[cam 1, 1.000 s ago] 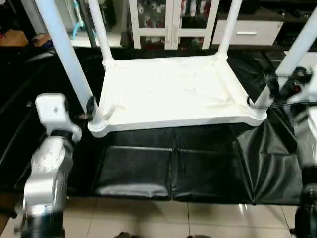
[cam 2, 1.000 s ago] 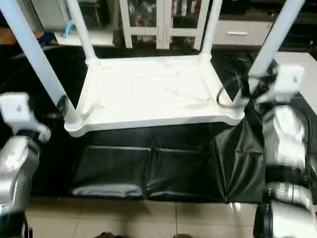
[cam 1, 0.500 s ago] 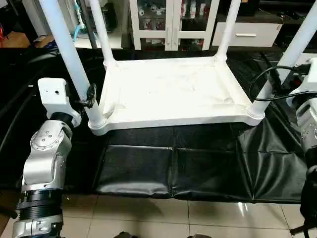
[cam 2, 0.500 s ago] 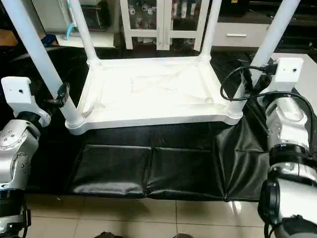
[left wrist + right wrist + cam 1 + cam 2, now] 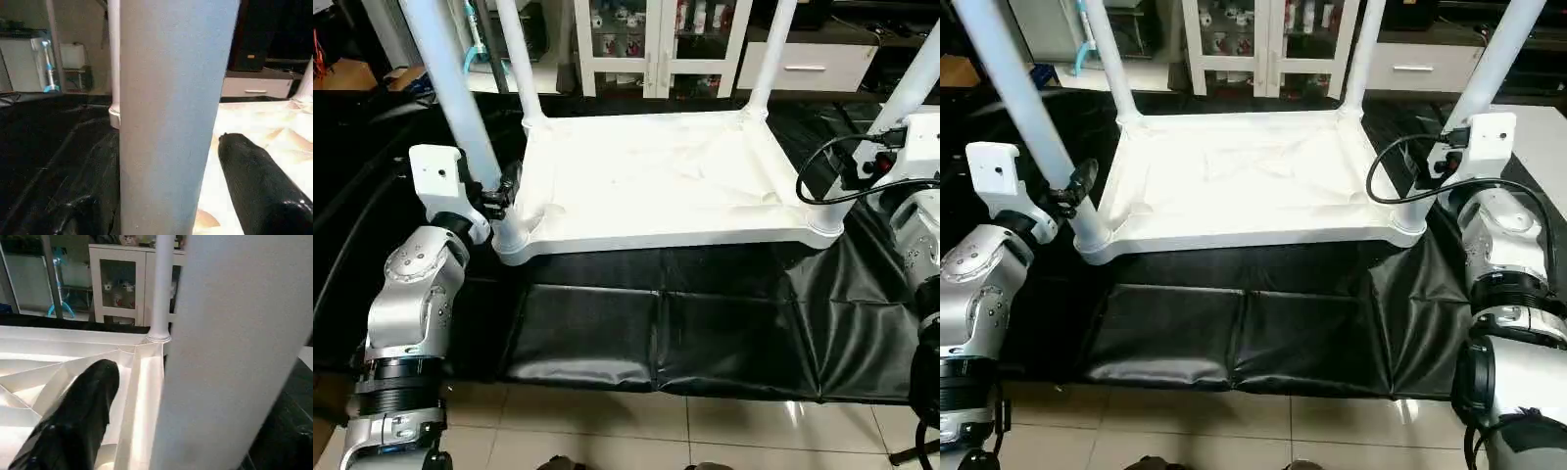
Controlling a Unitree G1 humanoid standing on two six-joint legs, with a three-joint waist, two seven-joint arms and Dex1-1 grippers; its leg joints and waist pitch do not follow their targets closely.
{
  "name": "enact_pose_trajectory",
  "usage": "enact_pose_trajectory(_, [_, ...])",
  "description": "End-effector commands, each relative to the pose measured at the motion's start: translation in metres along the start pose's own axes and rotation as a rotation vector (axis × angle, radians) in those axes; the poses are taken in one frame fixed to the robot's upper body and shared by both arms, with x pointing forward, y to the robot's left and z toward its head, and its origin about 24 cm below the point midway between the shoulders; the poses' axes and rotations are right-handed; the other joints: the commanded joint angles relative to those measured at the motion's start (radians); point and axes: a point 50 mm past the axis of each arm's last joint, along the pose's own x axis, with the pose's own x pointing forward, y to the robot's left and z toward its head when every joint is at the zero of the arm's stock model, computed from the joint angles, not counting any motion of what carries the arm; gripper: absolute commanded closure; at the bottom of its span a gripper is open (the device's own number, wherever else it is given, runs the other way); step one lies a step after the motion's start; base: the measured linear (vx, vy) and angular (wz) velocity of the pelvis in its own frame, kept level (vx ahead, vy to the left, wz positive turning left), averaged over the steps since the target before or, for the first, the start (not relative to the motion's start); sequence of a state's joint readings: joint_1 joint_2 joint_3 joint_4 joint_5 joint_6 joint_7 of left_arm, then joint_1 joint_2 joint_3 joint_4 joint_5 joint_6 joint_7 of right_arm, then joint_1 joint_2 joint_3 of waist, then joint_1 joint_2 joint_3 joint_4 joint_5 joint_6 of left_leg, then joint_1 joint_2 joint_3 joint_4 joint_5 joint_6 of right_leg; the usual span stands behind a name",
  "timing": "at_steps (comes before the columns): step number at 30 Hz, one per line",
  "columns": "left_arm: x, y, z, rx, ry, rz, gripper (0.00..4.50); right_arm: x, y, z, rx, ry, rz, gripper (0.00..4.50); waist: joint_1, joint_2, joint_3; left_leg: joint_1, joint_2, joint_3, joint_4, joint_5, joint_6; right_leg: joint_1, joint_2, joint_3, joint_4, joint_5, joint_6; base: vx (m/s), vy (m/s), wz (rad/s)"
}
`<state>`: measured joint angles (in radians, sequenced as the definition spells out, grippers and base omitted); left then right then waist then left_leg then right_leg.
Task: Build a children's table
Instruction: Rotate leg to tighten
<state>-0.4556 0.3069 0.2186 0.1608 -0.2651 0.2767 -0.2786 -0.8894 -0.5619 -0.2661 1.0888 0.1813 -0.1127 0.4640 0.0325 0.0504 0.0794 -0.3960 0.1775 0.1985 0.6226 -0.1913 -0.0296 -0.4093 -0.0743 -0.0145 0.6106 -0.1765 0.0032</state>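
Observation:
The children's table lies upside down on a black mat, its white ribbed tabletop (image 5: 656,176) facing up with four white legs standing in the corner sockets. My left gripper (image 5: 504,196) straddles the near-left leg (image 5: 460,108) just above its socket. In the left wrist view that leg (image 5: 171,122) stands between two black fingers (image 5: 259,186), with a gap on one side. My right gripper (image 5: 1430,166) sits at the near-right leg (image 5: 1494,59). In the right wrist view one black finger (image 5: 73,421) stands apart from that leg (image 5: 234,357); the other finger is hidden.
The black mat (image 5: 656,333) covers a work table under the children's table, and tiled floor (image 5: 607,431) runs along its near edge. White cabinets (image 5: 656,44) and a drawer unit (image 5: 803,64) stand behind. A black cable (image 5: 822,171) loops from my right wrist.
Both arms have moved in closer to the near legs, the left one forward against the near-left leg and the right one toward the near-right leg. The camera has also shifted.

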Motion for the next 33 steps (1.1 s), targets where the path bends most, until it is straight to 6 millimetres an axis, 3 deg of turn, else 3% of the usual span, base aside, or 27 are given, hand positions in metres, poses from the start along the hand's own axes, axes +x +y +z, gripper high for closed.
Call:
enact_pose_trajectory(1, [0.0, -0.005, 0.001, -0.004, 0.008, -0.041, 1.64, 0.002, -0.002, 0.009, -0.026, -0.019, 0.01, 1.2, -0.001, -0.006, -0.078, 0.032, 0.038, -0.015, -0.069, -0.198, 0.078, 0.037, -0.041, 0.01, -0.061, -0.121, -0.312, 0.0, 0.0, 0.0])
enact_pose_trajectory(3, [0.0, -0.005, 0.001, -0.006, 0.011, -0.047, 1.98, 0.002, -0.003, 0.01, -0.027, -0.019, 0.012, 1.54, 0.0, -0.006, -0.077, 0.034, 0.038, -0.014, -0.07, -0.207, 0.074, 0.035, -0.041, 0.01, -0.063, -0.128, -0.307, 0.0, 0.0, 0.0])
enact_pose_trajectory(5, [0.0, -0.005, 0.0, -0.006, 0.012, -0.049, 2.04, 0.002, -0.003, 0.01, -0.028, -0.018, 0.013, 1.59, -0.001, -0.007, -0.078, 0.031, 0.037, -0.014, -0.07, -0.198, 0.077, 0.037, -0.042, 0.01, -0.061, -0.116, -0.305, 0.0, 0.0, 0.0])
enact_pose_trajectory(9, [-0.001, -0.006, 0.0, -0.005, 0.015, -0.056, 2.48, 0.003, -0.002, 0.011, -0.033, -0.018, 0.024, 2.03, 0.0, -0.009, -0.082, 0.026, 0.036, -0.013, -0.065, -0.154, 0.101, 0.04, -0.044, 0.01, -0.057, -0.073, -0.312, 0.0, 0.0, 0.0])
enact_pose_trajectory(11, [-0.001, -0.006, 0.0, -0.006, 0.016, -0.064, 2.53, 0.003, -0.001, 0.012, -0.035, -0.022, 0.032, 2.12, 0.001, -0.009, -0.082, 0.024, 0.037, -0.013, -0.064, -0.138, 0.116, 0.039, -0.044, 0.009, -0.055, -0.061, -0.315, 0.0, 0.0, 0.0])
enact_pose_trajectory(17, [-0.003, -0.01, 0.0, -0.006, 0.025, -0.099, 2.62, 0.003, 0.0, 0.012, -0.052, -0.022, 0.058, 2.66, 0.0, -0.01, -0.079, 0.023, 0.038, -0.014, -0.066, -0.15, 0.113, 0.038, -0.045, 0.01, -0.057, -0.085, -0.313, 0.0, 0.0, 0.0])
enact_pose_trajectory(21, [-0.005, -0.011, 0.0, -0.004, 0.029, -0.123, 2.62, 0.002, 0.003, 0.011, -0.061, -0.021, 0.12, 2.75, 0.0, -0.01, -0.078, 0.022, 0.038, -0.012, -0.065, -0.143, 0.125, 0.037, -0.043, 0.009, -0.056, -0.071, -0.318, 0.0, 0.0, 0.0])
enact_pose_trajectory(24, [-0.018, -0.018, 0.0, 0.023, 0.049, -0.224, 2.62, -0.008, 0.018, 0.006, -0.105, -0.016, 0.355, 2.75, 0.005, -0.012, -0.077, 0.015, 0.043, -0.014, -0.065, -0.117, 0.139, 0.048, -0.046, 0.01, -0.05, -0.026, -0.311, 0.0, 0.0, 0.0])
enact_pose_trajectory(26, [-0.026, -0.02, 0.0, 0.036, 0.06, -0.268, 2.62, -0.013, 0.02, 0.005, -0.127, -0.015, 0.413, 2.75, 0.004, -0.01, -0.078, 0.019, 0.042, -0.012, -0.064, -0.106, 0.153, 0.04, -0.041, 0.008, -0.049, -0.011, -0.321, 0.0, 0.0, 0.0])
enact_pose_trajectory(29, [-0.039, -0.019, 0.003, 0.056, 0.072, -0.314, 2.62, -0.023, 0.02, 0.007, -0.144, -0.027, 0.445, 2.75, 0.004, -0.008, -0.07, 0.023, 0.046, -0.013, -0.071, -0.146, 0.14, 0.039, -0.045, 0.009, -0.058, -0.082, -0.31, 0.0, 0.0, 0.0])
enact_pose_trajectory(32, [-0.056, -0.007, 0.013, 0.091, 0.062, -0.292, 2.62, -0.036, 0.019, 0.014, -0.124, -0.052, 0.456, 2.75, 0.002, -0.006, -0.063, 0.025, 0.047, -0.014, -0.079, -0.184, 0.124, 0.034, -0.04, 0.01, -0.066, -0.136, -0.29, 0.0, 0.0, 0.0])
enact_pose_trajectory(33, [-0.065, 0.003, 0.022, 0.103, 0.049, -0.254, 2.62, -0.046, 0.022, 0.017, -0.114, -0.063, 0.459, 2.75, -0.001, -0.01, -0.058, 0.024, 0.046, -0.014, -0.084, -0.216, 0.11, 0.033, -0.039, 0.011, -0.071, -0.182, -0.275, 0.0, 0.0, 0.0])
